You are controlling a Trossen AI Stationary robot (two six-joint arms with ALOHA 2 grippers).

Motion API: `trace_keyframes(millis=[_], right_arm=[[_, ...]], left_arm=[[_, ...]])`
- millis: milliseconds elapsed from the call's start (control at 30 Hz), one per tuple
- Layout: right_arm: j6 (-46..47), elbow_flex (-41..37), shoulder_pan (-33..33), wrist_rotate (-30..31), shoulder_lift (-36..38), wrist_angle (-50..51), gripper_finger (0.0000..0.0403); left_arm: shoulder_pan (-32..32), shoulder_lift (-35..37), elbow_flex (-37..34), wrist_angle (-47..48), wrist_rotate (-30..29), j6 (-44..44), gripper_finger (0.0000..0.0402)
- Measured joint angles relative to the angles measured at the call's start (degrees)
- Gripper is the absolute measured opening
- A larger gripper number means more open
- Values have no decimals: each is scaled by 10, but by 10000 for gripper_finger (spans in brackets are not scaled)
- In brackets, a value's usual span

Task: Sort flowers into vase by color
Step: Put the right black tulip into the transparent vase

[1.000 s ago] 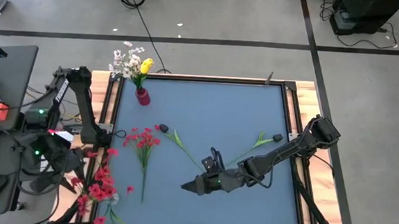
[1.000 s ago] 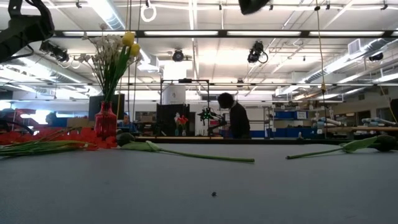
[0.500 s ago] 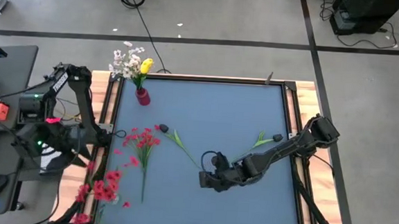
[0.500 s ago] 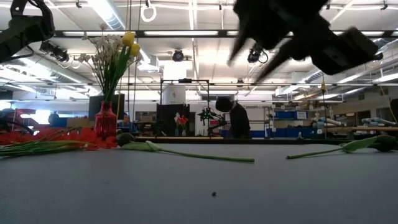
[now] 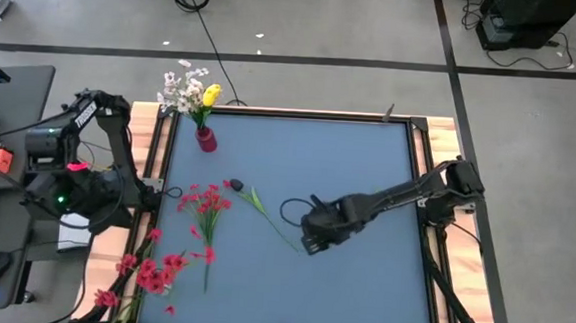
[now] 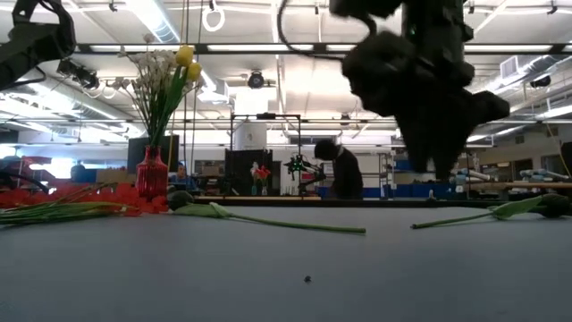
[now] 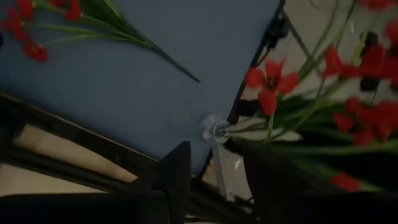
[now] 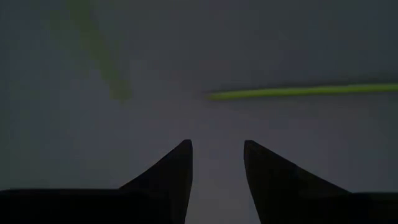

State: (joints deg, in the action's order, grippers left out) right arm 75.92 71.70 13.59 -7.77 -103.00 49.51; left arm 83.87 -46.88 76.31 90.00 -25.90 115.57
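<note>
The desk (image 5: pixel 348 155) has a blue-grey top framed in pale wood, and most of it lies bare. At its far left corner stands the red vase (image 5: pixel 206 139), already holding white blossom clusters and a yellow tulip (image 5: pixel 211 96).

The right arm reaches across the middle, and the right claw (image 5: pixel 308 245) hangs low over the end of a dark-budded stem (image 5: pixel 261 206) that runs from near the centre toward the far left. Its wrist view shows the two fingers parted with nothing between them, and a green stem crossing the desk just ahead.

The left claw (image 7: pixel 216 177) waits off the near left edge, fingers parted with only a thin clear strand between them and no flower in its grasp; a bunch of red sprays (image 5: pixel 151 273) lies draped over that edge beside it. A second red spray (image 5: pixel 205 205) lies flat on the desk between the vase and that bunch.

The step in hand looks like picking up the other dark-budded stem, the one to the right under the right arm. It would go best with the right claw set square across the stem, lowered until the fingertips bracket it, then closed gently. Gripping nearer mid-stem should limit drooping.
</note>
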Motion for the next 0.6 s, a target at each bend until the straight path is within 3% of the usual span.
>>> trace_keyframes(millis=[267,433,600], right_arm=[[-45,0,-31,-11,0,201,153],[-66,-34,-41,-2,0,215,154],[-91,-90,-49,-48,1,163,153]], left_arm=[[-58,-24,0,-32,-15,41,119],[-108,-47,0,-158,-93,-72,113],[-175,-67,0,-286,-140,-215,112]])
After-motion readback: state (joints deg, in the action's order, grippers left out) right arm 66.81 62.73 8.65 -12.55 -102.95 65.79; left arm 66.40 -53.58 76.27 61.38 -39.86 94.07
